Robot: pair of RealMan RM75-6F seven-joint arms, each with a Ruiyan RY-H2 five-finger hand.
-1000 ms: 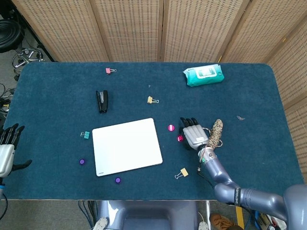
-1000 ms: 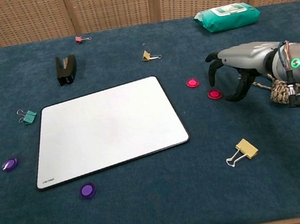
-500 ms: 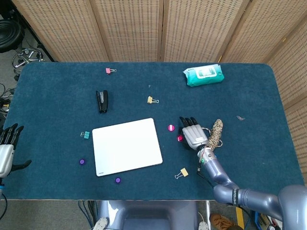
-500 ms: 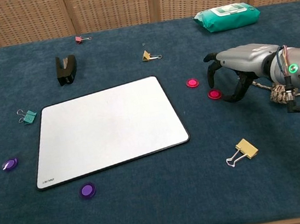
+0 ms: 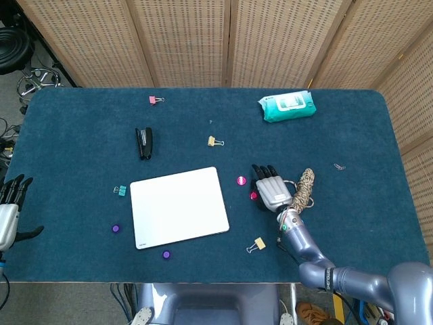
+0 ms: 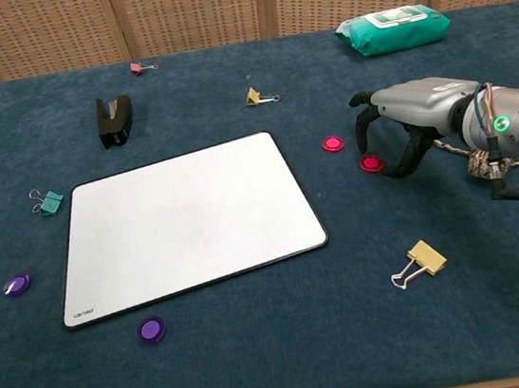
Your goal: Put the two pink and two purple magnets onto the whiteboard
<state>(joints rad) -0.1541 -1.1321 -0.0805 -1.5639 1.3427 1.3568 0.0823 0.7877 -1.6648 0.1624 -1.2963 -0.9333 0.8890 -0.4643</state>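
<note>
Just right of the whiteboard (image 6: 187, 223), the right hand (image 6: 403, 122) is arched palm-down over one pink magnet (image 6: 370, 163), fingers curled toward the cloth around it. Nothing is actually gripped yet as far as can be seen; the magnet is lying flat on the table (image 6: 289, 343) under the fingertips, and whether it's being touched can't be told. The second pink magnet (image 6: 332, 143) is found just beside that, toward the board, also on the cloth. Both purple magnets are down on the other side: one (image 6: 150, 330) near the board's front edge, the other (image 6: 16, 283) off its left side. The board itself is bare white. The left hand (image 5: 8, 215) is parked at the table's far left edge, fingers spread, nothing held. A coil of rope (image 6: 481, 160) is seen by the right wrist.
</note>
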